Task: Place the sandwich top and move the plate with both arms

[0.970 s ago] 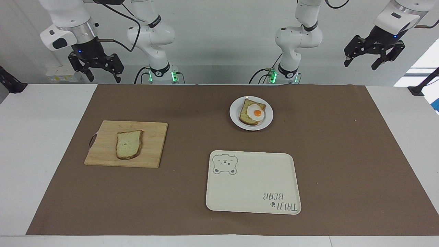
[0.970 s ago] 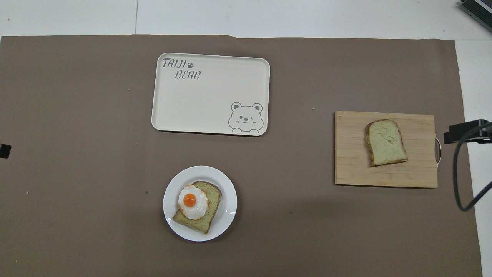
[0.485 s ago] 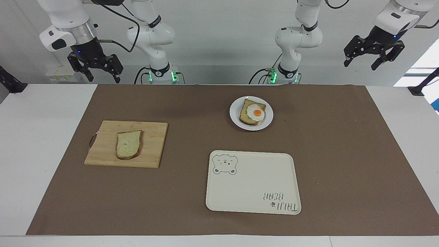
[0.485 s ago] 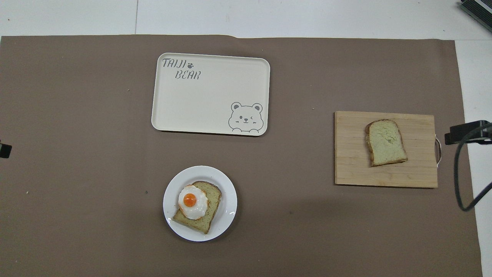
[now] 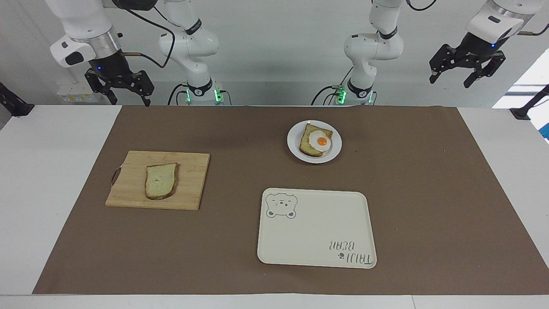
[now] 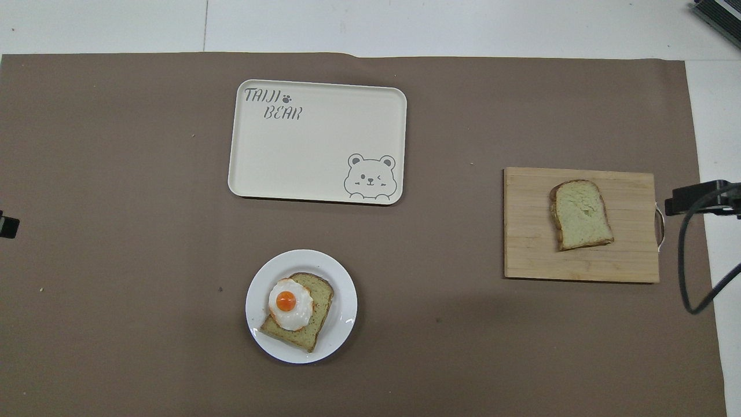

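Note:
The sandwich top, a plain pale slice with a brown crust, lies flat on a wooden cutting board toward the right arm's end. The small white plate sits nearer to the robots and carries a bread slice with a fried egg. My right gripper hangs open and empty high at the right arm's end, well clear of the board. High at the left arm's end, my left gripper is open and empty too.
A cream rectangular tray with a bear drawing lies farther from the robots than the plate. A brown mat covers most of the white table. The board's handle points toward the right arm's end.
The right gripper has sunk slightly and turned a little in the air. The left gripper has barely shifted. Bread, plate, board and tray are where they were.

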Robot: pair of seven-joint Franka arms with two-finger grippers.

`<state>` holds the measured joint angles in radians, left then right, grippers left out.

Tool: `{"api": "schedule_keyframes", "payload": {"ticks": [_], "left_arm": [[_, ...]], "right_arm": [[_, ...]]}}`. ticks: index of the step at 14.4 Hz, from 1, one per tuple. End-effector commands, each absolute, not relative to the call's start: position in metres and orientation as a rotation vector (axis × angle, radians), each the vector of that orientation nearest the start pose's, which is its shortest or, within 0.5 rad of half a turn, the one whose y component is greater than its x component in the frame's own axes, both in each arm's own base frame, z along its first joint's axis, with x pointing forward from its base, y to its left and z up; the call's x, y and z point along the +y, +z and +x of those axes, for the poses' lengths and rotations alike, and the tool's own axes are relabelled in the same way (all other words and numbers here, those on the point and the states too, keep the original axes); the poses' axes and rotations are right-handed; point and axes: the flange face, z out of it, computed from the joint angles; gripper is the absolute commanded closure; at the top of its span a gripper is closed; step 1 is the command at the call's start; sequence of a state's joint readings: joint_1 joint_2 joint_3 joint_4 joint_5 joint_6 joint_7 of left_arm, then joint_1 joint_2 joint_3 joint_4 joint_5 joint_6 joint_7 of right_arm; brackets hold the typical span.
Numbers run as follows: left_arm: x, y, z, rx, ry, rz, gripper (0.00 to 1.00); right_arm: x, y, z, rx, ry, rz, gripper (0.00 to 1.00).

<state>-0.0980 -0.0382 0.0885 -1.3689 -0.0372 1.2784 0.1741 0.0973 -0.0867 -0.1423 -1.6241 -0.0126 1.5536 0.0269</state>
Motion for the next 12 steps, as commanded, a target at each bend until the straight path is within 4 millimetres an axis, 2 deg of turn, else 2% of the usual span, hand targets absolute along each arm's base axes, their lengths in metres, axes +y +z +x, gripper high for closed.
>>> {"api": "schedule_keyframes", "payload": {"ticks": [1,7,9,12], "left_arm": [[-0.011,0.710,0.497,0.295,0.095,-3.183,0.00],[-0.012,0.710,0.497,0.297,0.095,-3.183,0.00],[-0.012,0.710,0.497,0.297,0.095,-3.182,0.00],[-0.012,0.710,0.497,0.299,0.095,-3.182,0.00]], "right_arm": [[-0.026,0.625,0.527,0.068,-0.091,-3.073,0.00],[-0.024,0.599,0.533,0.066,-0.061,-3.068,0.00],[-0.028,0.576,0.535,0.058,-0.053,-3.065,0.00],[-0.037,0.529,0.548,0.008,-0.049,-3.051,0.00]]}}
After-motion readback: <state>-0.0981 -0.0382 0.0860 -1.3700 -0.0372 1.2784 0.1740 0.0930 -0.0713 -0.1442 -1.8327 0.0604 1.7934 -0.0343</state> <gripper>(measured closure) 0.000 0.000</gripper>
